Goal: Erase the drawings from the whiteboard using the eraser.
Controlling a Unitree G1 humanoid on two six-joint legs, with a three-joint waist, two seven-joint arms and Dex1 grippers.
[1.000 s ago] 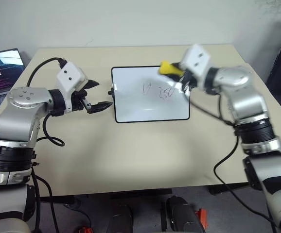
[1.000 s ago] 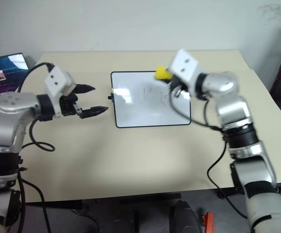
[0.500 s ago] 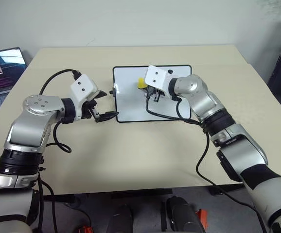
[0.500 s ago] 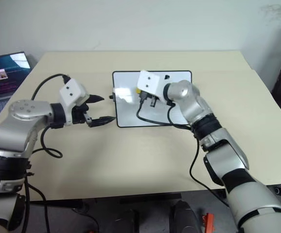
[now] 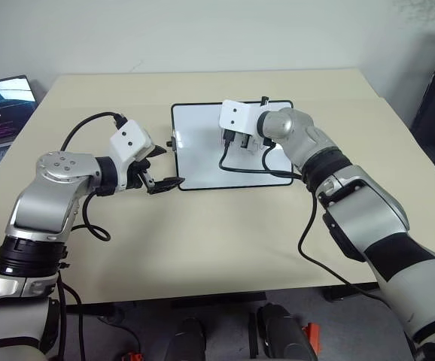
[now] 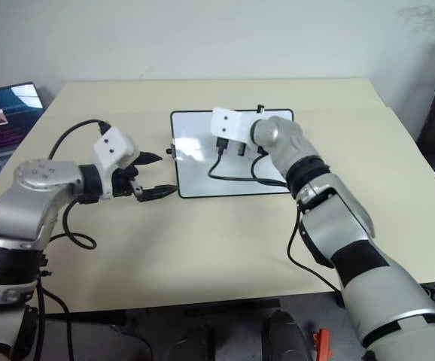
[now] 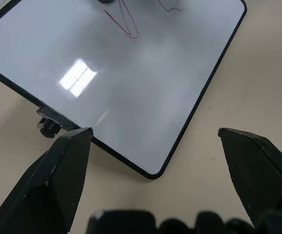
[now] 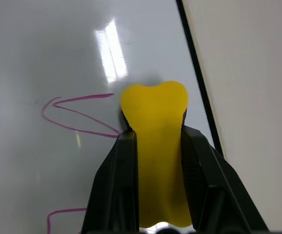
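The right claw (image 5: 236, 143) sits over the whiteboard (image 5: 202, 162) — the left claw (image 5: 161, 167) hangs open at its 9 o'clock edge, above the bench (image 5: 225, 233).

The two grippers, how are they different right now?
The right gripper is shut on the yellow eraser over the whiteboard, beside a reddish drawing. The left gripper is open and empty, at the board's near corner above the table. Both have two black fingers and angle down toward the board.
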